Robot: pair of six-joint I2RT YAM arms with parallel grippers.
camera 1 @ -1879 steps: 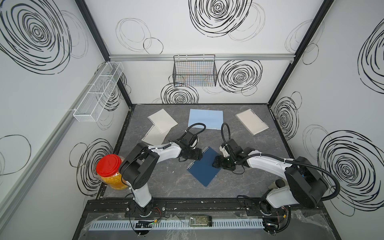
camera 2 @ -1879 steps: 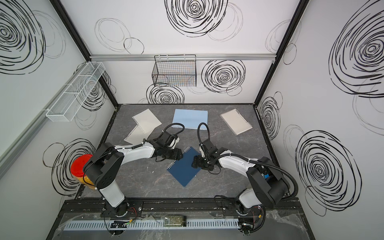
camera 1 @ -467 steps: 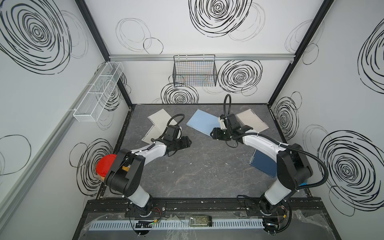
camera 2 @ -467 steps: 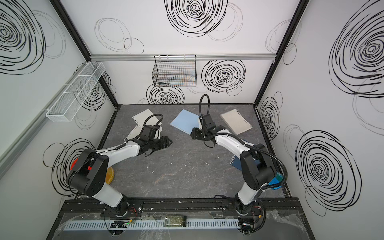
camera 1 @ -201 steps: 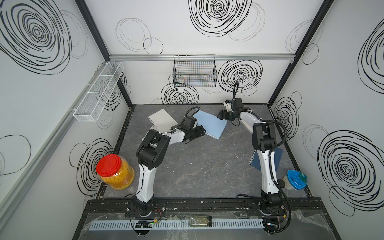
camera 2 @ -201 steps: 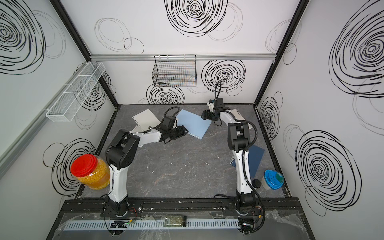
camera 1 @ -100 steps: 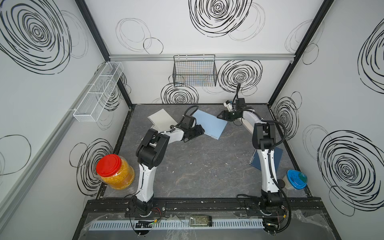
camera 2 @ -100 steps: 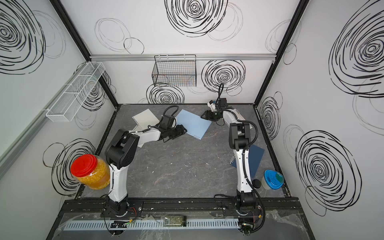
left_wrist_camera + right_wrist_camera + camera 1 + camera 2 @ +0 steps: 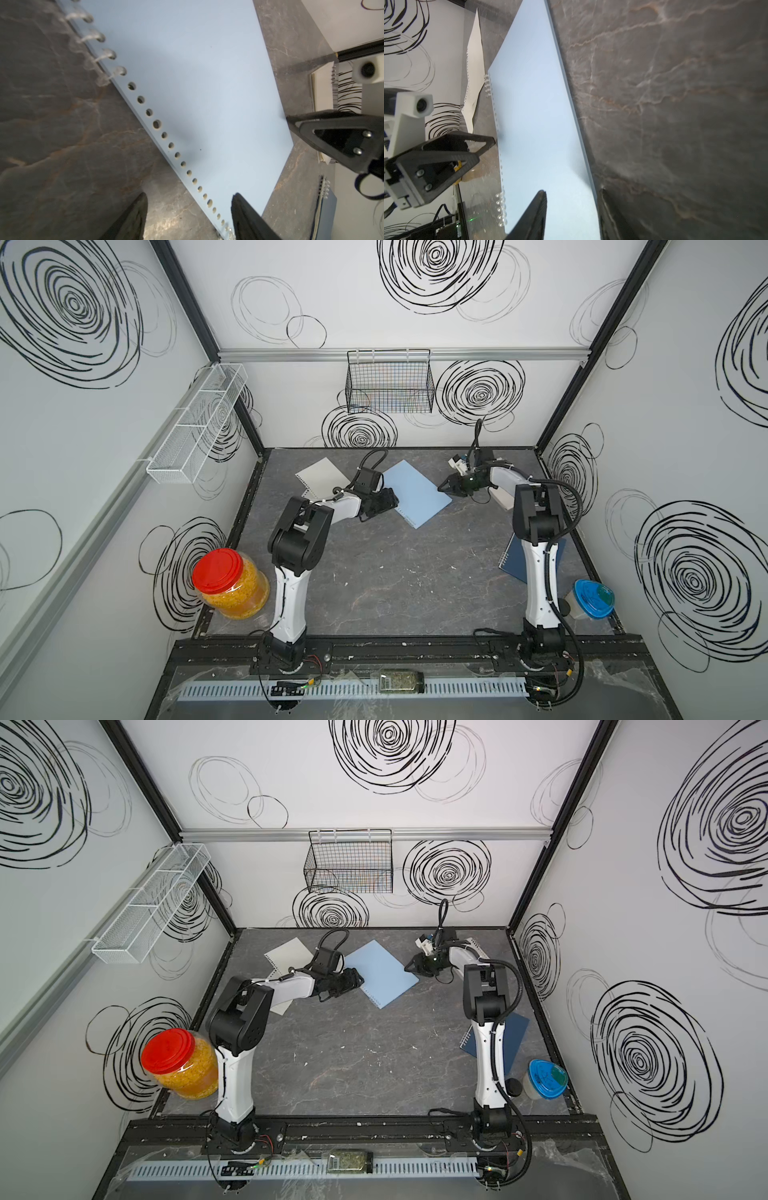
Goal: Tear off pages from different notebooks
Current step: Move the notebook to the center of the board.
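Two grippers are flanking the light-blue notebook [image 9: 415,497], which is lying flat near the rear edge of the worktop [image 9: 395,593], its long axis running diagonally from the rear toward the right side; the left gripper [image 9: 388,499] is standing wide open over the wire-bound long edge, touching nothing that I can make out; the right gripper [image 9: 441,488] is sitting at the opposite free edge, jaws partly apart with that edge between them, no clamp visible yet; the right arm looks better placed for lifting the cover toward the binding; loose pages [image 9: 320,475] are lying toward the rear left corner, the navy notebook [image 9: 513,562] by the right edge; centre and front are lying bare, giving room.
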